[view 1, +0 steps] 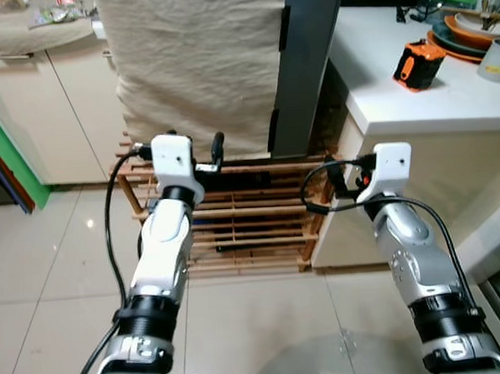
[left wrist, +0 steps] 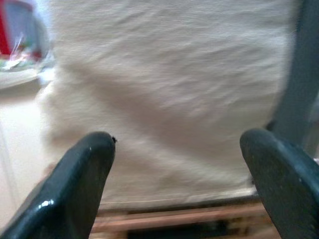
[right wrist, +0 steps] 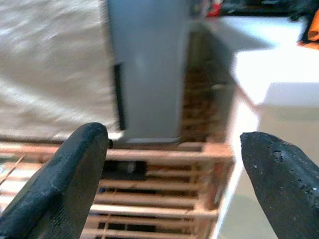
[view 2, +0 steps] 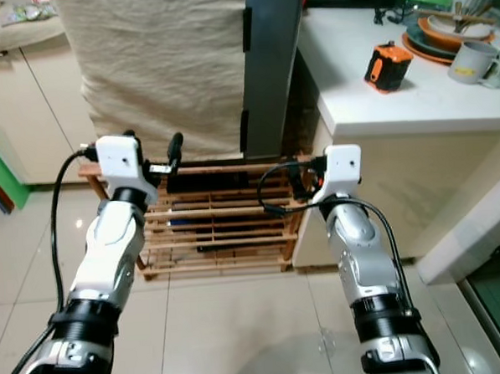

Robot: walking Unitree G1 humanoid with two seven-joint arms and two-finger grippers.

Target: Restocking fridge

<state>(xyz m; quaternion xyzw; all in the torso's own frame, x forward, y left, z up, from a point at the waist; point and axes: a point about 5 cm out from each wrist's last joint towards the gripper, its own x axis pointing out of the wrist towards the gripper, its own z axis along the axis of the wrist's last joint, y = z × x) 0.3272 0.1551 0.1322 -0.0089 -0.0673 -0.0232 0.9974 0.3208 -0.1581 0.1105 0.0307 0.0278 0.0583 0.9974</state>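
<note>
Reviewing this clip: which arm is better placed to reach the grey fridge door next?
Probably the right. The right end effector is open and faces the grey fridge door head-on, while the left end effector, also open, faces the beige cloth covering the unit beside it.

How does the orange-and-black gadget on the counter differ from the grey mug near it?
The orange-and-black gadget is boxy, two-coloured and stands alone toward the counter's front; the grey mug is round, plain pale grey and sits beside stacked plates. Both rest on the white counter.
</note>
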